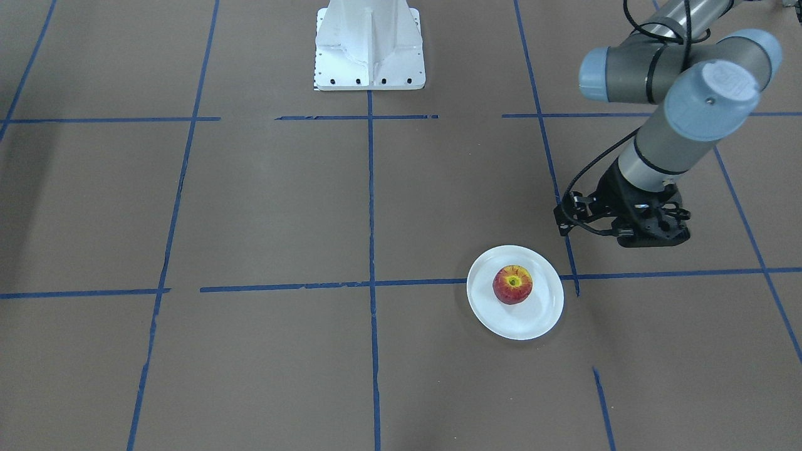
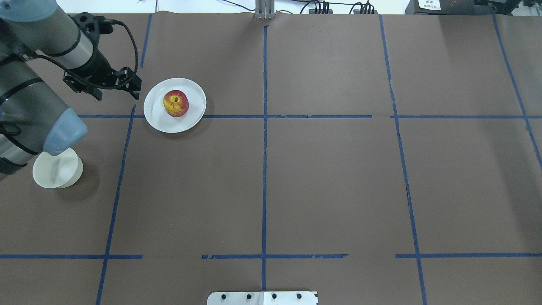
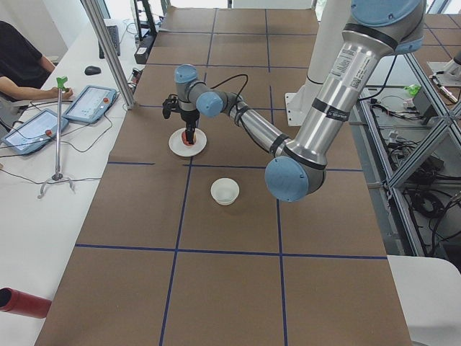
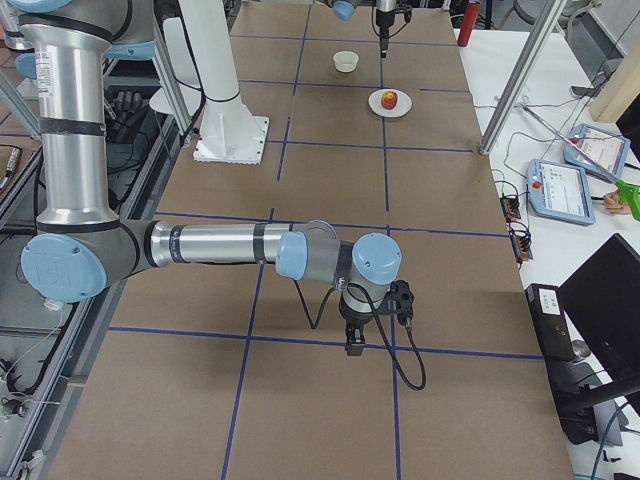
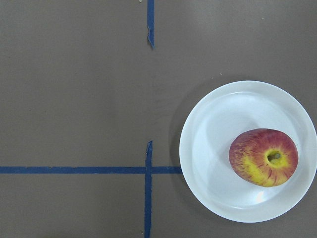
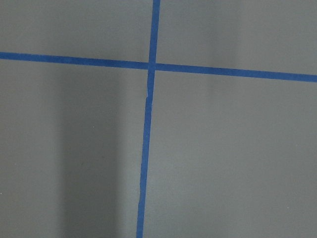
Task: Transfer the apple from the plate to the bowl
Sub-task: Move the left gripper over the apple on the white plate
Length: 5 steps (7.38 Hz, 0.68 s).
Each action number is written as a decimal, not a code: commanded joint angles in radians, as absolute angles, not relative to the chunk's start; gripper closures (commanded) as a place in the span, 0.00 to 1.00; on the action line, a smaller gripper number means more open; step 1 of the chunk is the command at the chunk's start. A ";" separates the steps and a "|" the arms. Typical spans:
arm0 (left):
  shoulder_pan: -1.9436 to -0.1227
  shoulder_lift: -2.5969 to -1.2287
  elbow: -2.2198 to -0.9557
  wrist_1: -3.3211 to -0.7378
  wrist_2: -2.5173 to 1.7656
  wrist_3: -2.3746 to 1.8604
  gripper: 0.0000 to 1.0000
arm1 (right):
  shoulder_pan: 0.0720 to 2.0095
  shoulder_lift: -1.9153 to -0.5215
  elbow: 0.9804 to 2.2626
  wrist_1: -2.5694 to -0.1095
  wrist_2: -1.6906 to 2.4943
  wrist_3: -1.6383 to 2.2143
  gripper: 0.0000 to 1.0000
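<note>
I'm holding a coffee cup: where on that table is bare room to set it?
Bare: the wide middle stretch between the plate and the robot's white base. Crowded: the robot's left end, where plate, apple, bowl and the left gripper gather close.

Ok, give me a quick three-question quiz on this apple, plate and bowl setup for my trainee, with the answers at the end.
1. True or false: the apple lies in the bowl.
2. Which arm's tool hangs nearer the plate? A) left B) right
3. Fill in: the apple's stem dimple faces ___.
Key: 1 false, it sits on the plate. 2 A, the left tool is beside the plate, while the right tool is far off. 3 up.
</note>
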<state>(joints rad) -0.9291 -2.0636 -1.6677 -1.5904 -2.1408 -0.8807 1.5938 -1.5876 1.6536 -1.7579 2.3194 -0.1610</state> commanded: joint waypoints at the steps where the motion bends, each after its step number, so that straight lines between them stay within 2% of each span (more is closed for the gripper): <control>1: -0.882 -2.185 -1.524 -1.597 -2.103 -0.940 0.00 | 1.594 -1.588 1.654 -1.758 2.319 -0.161 0.00; 3: -0.881 -2.213 -1.461 -1.664 -2.102 -0.951 0.00 | 1.594 -1.588 1.654 -1.758 2.319 -0.161 0.00; 5: -0.881 -2.287 -1.311 -1.751 -2.100 -0.988 0.00 | 1.594 -1.588 1.654 -1.758 2.319 -0.161 0.00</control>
